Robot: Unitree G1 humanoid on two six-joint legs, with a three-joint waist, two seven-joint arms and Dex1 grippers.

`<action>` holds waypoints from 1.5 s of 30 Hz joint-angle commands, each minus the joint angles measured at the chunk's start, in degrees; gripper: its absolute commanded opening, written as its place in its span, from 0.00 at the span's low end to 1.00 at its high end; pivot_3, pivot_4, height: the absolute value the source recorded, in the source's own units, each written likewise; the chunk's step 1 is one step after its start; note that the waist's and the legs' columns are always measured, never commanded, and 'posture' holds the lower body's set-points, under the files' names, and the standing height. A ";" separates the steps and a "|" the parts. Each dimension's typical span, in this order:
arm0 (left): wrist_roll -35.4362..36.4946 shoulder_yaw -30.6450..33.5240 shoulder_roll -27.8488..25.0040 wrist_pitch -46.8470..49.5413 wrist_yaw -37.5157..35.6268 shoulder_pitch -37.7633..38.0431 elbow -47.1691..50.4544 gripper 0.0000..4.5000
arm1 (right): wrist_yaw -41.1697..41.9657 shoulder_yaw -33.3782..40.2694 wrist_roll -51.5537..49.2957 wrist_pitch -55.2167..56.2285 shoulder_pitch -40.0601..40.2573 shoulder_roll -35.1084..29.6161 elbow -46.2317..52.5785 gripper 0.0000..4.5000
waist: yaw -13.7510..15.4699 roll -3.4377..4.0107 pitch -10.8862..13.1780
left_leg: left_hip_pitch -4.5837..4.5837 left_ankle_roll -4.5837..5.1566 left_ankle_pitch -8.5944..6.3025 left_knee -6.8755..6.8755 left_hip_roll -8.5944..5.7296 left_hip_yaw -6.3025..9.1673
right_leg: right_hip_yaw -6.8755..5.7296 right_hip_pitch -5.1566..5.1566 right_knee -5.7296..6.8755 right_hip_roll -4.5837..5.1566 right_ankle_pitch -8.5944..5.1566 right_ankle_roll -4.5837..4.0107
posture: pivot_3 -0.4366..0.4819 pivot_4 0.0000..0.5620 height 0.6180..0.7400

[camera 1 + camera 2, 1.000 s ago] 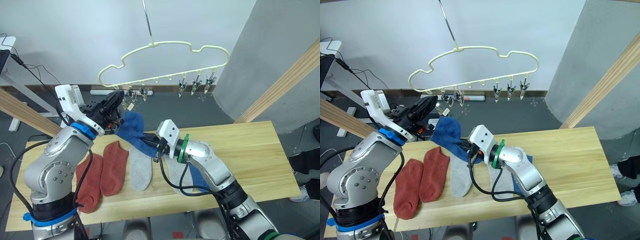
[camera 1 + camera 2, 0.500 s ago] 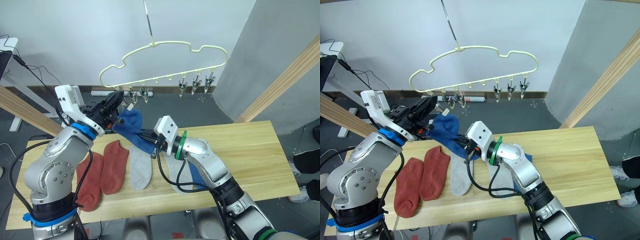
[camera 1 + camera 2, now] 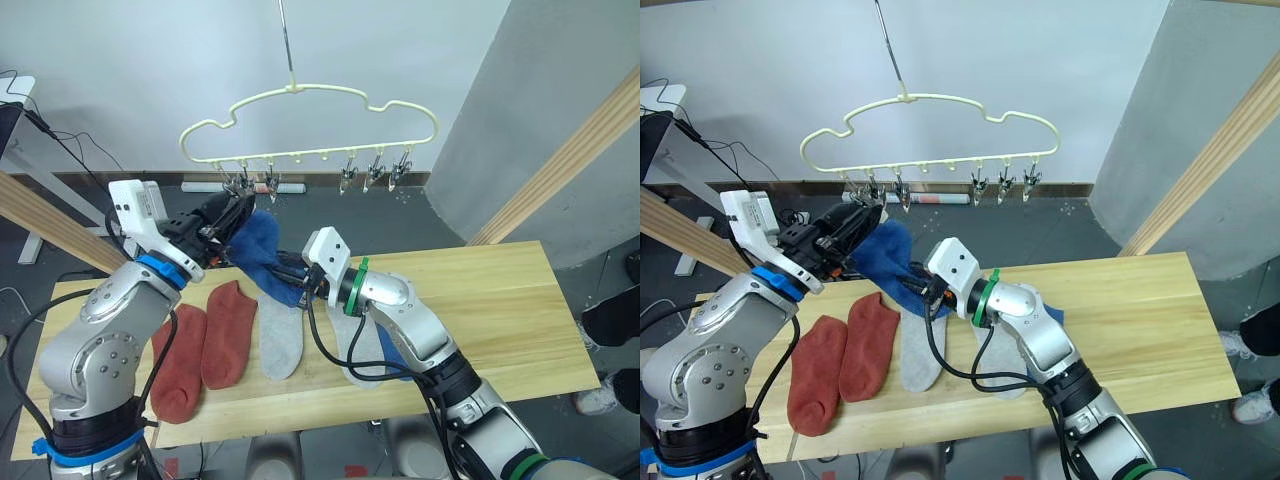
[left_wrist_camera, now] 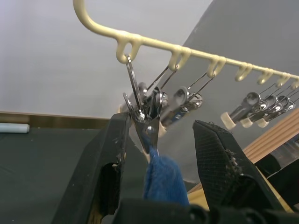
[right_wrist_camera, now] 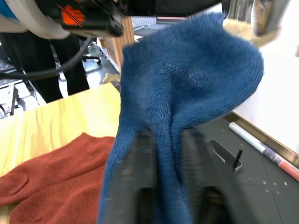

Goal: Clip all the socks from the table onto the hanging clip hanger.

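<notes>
In the eye views, a blue sock [image 3: 262, 250] is held up off the surface [image 3: 500, 300] by the right end effector [image 3: 290, 279], beneath the clips of the hanger [image 3: 300, 125]; red and grey socks are seen lying flat. In the left wrist view, the left end effector [image 4: 161, 154] is open, its fingers [image 4: 105, 163] spread either side of a clip [image 4: 142, 112] touching the sock's tip. In the right wrist view, the right end effector is closed on the sock's fabric.

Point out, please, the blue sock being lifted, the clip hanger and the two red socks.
blue sock [image 3: 262, 243], left eye view, its raised upper part.
clip hanger [image 3: 310, 157], left eye view, its lower bar.
red socks [image 3: 228, 333], left eye view, the right sock's middle.
</notes>
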State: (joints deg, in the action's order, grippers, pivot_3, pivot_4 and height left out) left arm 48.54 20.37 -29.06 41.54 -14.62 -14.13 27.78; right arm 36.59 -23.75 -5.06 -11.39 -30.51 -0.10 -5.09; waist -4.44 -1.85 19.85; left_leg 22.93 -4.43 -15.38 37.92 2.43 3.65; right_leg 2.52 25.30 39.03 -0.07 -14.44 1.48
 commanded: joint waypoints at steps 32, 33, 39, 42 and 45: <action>-30.22 -13.16 10.19 -26.69 -0.12 0.25 -3.58 0.52 | 6.43 29.33 -27.93 -26.86 22.40 -37.77 50.71 0.54 | 0.70 -0.02 -0.01 | -0.02 0.03 0.02 0.09 -0.08 -0.06 | 0.14 -0.10 -0.05 -0.11 0.04 0.11 | 0.27 0.58 1.00; -30.61 -13.14 10.47 -27.04 0.13 -0.23 -4.20 0.52 | 6.03 29.58 -28.08 -27.15 22.92 -38.04 50.85 0.54 | 0.64 -0.02 -0.01 | -0.02 0.03 0.02 0.09 -0.09 -0.06 | 0.14 -0.11 -0.05 -0.11 0.04 0.11 | 0.27 0.58 1.00; -31.69 -11.88 11.82 -27.94 1.76 -1.64 -5.92 0.52 | 4.59 29.42 -28.21 -26.96 23.70 -38.76 50.97 0.54 | -0.16 -0.03 -0.01 | -0.01 0.03 0.02 0.09 -0.11 -0.08 | 0.16 -0.11 -0.07 -0.09 0.04 0.12 | 0.27 0.58 1.00; -31.96 -11.81 11.69 -28.34 1.89 -1.58 -5.92 0.52 | 3.86 29.17 -28.70 -27.15 23.41 -38.90 50.91 0.54 | -0.41 -0.03 -0.01 | -0.02 0.03 0.02 0.09 -0.10 -0.07 | 0.15 -0.11 -0.06 -0.10 0.04 0.12 | 0.27 0.58 1.00; -32.30 -11.46 11.91 -28.71 2.46 -1.79 -6.14 0.52 | 3.15 28.83 -29.10 -27.32 22.32 -38.61 50.49 0.54 | -0.48 -0.03 -0.01 | -0.02 0.03 0.02 0.09 -0.10 -0.07 | 0.15 -0.11 -0.06 -0.10 0.04 0.12 | 0.27 0.58 1.00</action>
State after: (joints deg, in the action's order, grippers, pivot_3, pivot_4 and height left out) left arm 16.61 7.40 -17.50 14.42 -12.88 -15.52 20.31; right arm 40.28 4.48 -32.84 -38.81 -7.69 -38.44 43.56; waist -4.92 -1.88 19.84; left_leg 22.91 -4.40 -15.36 38.01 2.33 3.57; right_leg 2.67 25.19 38.97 -0.17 -14.40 1.60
